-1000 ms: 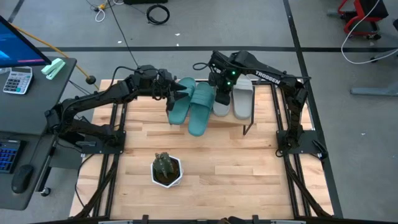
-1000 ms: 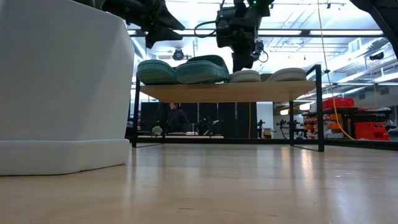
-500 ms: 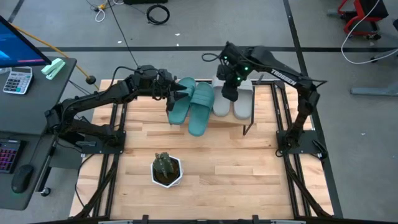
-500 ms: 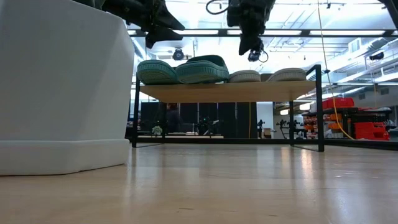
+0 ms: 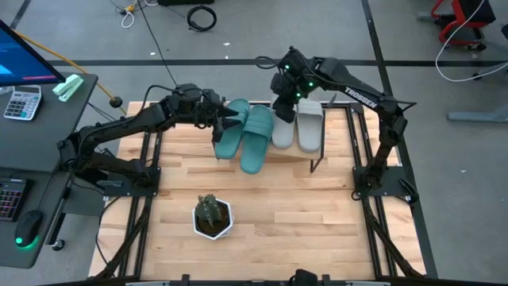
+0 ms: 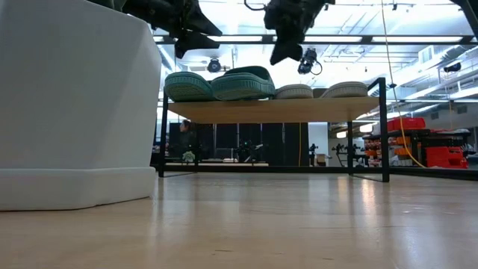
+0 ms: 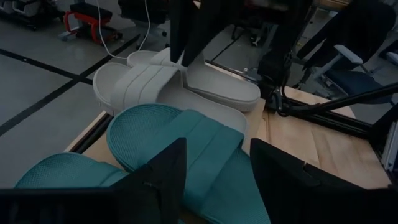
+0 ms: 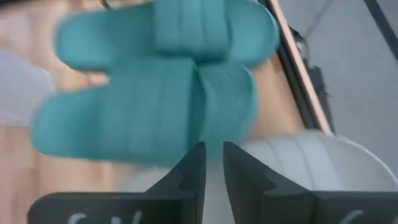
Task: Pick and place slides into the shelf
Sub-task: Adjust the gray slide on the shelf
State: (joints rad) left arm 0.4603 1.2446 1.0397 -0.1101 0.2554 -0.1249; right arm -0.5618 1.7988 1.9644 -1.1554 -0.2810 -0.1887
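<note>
All the slides lie side by side, soles down, on the shelf (image 6: pixel 276 110) at the table's far edge. The teal pair (image 5: pixel 244 135) is on the left and the grey-white pair (image 5: pixel 298 125) on the right. My left gripper (image 5: pixel 226 123) hovers open just above the left teal slide (image 7: pixel 186 149) and touches nothing. My right gripper (image 6: pixel 282 54) hangs above the left grey slide (image 8: pixel 298 162), pointing steeply down. Its fingers (image 8: pixel 213 165) are almost together, with nothing between them.
A small plant in a white pot (image 5: pixel 213 216) stands near the table's front edge; the pot fills the left of the low view (image 6: pixel 75 104). Bare wooden tabletop (image 5: pixel 278 206) lies between the shelf and the pot. A desk with a calculator (image 5: pixel 22 102) is off to the left.
My right gripper has risen from the level of the grey slides to well above them and tipped less steeply downward, drifting a little along the shelf. All the slides have stayed where they lay.
</note>
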